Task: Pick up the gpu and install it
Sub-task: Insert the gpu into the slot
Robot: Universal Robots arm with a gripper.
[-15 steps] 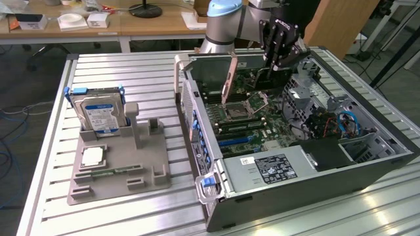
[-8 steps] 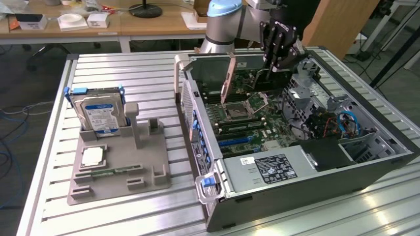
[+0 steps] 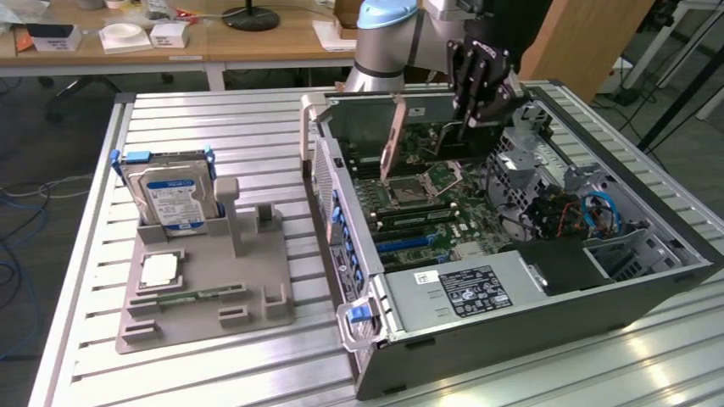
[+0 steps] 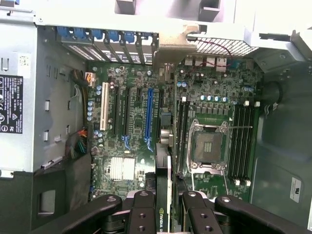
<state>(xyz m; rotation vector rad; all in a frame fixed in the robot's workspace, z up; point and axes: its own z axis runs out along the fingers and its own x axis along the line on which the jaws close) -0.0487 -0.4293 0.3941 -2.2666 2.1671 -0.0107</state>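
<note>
Here, grips the gpu (image 4: 163,181) in the claw (image 4: 166,197), closed to a narrow gap on the card's two faces, with a green maker's label just visible between the fingers (image 4: 142,208). Holds the card edge-on, a thin dark blade, above the motherboard (image 4: 214,87) inside the open computer case (image 3: 531,326). From the wrist, hangs clear of the board, in line between the blue expansion slot (image 4: 148,112) and the empty processor socket (image 4: 208,146), not yet seated in any slot. In the exterior view, stands over the end of the case farthest from the camera, well apart from the hard drive (image 3: 175,199) and the grey holder (image 3: 209,309) on the slatted worktop (image 3: 226,119) at the exterior view's left.

Handling, as a judgement: probably light and stiff, yet fragile. Likely tolerates a flat pinch across the board, but not bending, twisting or pressure on soldered parts. Best taken, as here, by the part of the board away from the contact edge, leaving that edge free. Has smooth faces, so may slip or rock in so narrow a pinch if pushed off-line. Calls for a square, upright attitude to the slot. Cannot tell from these views how deep the card sits between the fingers.
</note>
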